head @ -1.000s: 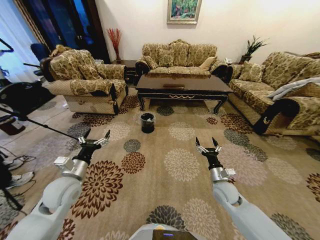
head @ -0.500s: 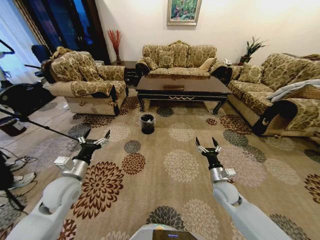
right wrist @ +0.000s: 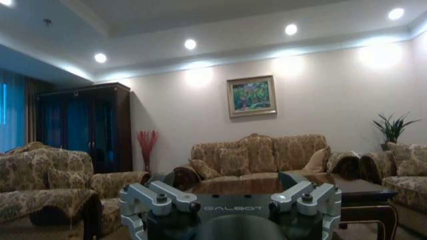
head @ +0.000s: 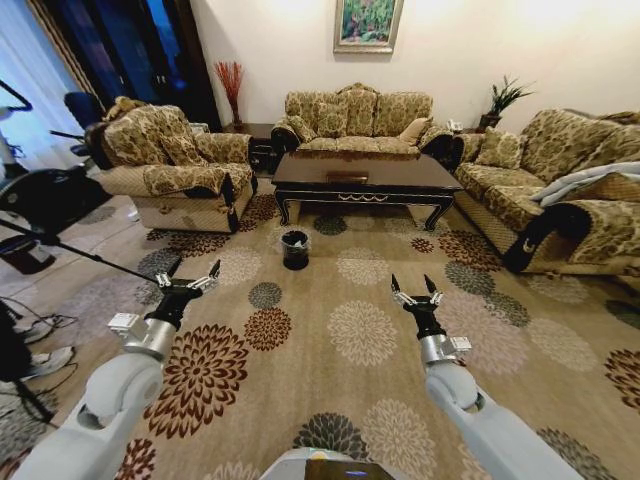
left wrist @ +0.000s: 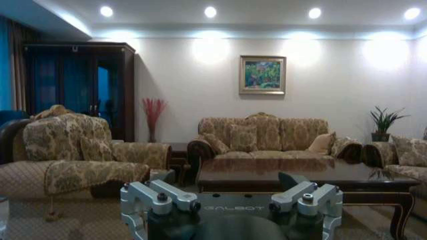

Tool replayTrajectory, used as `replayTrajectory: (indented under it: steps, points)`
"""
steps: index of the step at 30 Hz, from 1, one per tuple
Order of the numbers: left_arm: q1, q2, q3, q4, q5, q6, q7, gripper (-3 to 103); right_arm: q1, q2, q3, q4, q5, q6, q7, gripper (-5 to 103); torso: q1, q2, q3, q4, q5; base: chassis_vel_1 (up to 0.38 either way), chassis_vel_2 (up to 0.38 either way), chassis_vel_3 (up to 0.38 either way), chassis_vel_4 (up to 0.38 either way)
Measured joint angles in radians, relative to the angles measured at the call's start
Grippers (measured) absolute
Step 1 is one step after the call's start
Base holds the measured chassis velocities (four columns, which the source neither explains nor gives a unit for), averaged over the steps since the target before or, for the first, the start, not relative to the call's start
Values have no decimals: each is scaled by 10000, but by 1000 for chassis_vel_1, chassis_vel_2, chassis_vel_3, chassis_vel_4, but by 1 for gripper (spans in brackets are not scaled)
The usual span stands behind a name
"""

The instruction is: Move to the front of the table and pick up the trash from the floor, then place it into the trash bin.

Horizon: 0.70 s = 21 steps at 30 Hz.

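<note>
Across the room, a floral carpet (head: 350,320) covers the floor, ringed by three patterned sofas: one against the far wall (head: 355,115), one on the left side (head: 170,165), one on the right (head: 560,190). Dark cabinet (head: 130,50) stands in the far left corner, framed painting (head: 368,22) hangs above the far sofa. Long dark wood desk (head: 365,175) with gold trim sits in front of the far sofa, between the side sofas; a flat dark item lies on its top, too small to identify. Small black trash bin (head: 295,246) stands on the carpet just in front of the desk's left end, well ahead of both arms. No trash pieces can be made out on the carpet from the head view. Left hand (head: 188,277) is raised over the carpet at lower left, fingers spread apart, holding nothing. Right hand (head: 414,287) is raised at lower right, fingers also spread, holding nothing. Both wrist views look level toward the desk (left wrist: 300,175) and far sofa (right wrist: 257,155).
</note>
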Motion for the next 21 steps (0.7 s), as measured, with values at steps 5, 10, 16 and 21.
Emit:
replayTrajectory:
  steps: [5,10,16,21]
  points:
    - [0,0,0,0,0,0,0,100,0,0,0,0,0,0,0,100,93,211,115,1,0,0,0,0,0]
    - [0,0,1,0,0,0,0,100,1,0,0,0,0,0,0,100,226,496,269,1,0,0,0,0,0]
    - [0,0,0,0,0,0,0,100,0,0,0,0,0,0,0,100,363,816,450,1,0,0,0,0,0]
    - [0,0,1,-1,0,0,0,100,0,0,0,0,0,0,0,100,493,1086,593,1,0,0,0,0,0]
